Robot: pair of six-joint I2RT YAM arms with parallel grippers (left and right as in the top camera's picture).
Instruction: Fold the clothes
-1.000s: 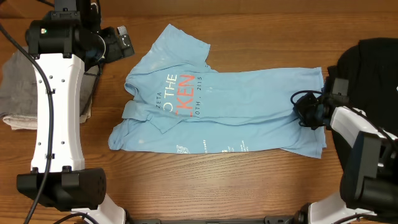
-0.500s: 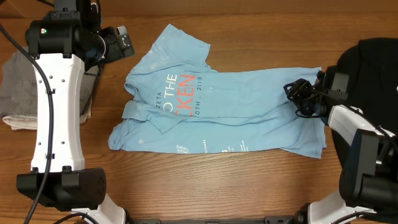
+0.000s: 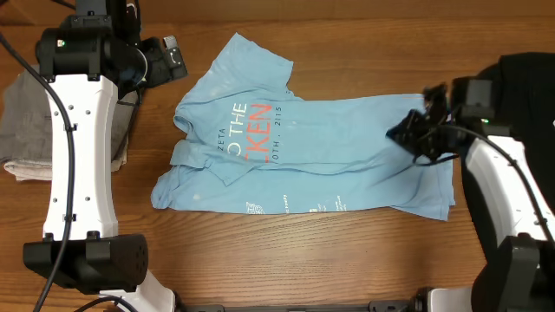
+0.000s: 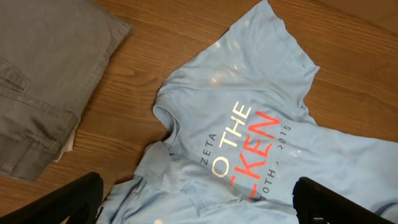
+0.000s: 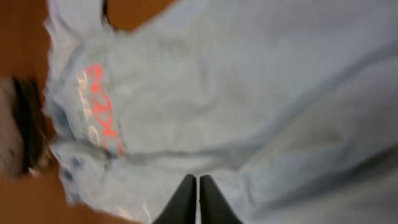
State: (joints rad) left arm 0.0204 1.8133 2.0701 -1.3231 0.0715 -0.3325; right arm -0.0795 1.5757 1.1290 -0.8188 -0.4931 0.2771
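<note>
Here's the blue T-shirt (image 3: pixel 329 152) lying mid-bench (image 3: pixel 286 260), lettering up, one sleeve pointing at the far edge. Our right gripper (image 5: pixel 198 180) hangs over its right end, fingers clenched together, with blurred cloth beneath. Our left gripper (image 4: pixel 198 186) gapes wide above the collar. A grey garment (image 3: pixel 22 121) sits at the left edge, well apart, and a black garment (image 3: pixel 525 78) sits near the right edge.

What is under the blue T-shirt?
The wooden table shows all around the blue T-shirt, so the shirt lies on it. Whether anything hides underneath cannot be seen; the cloth covers it.
</note>
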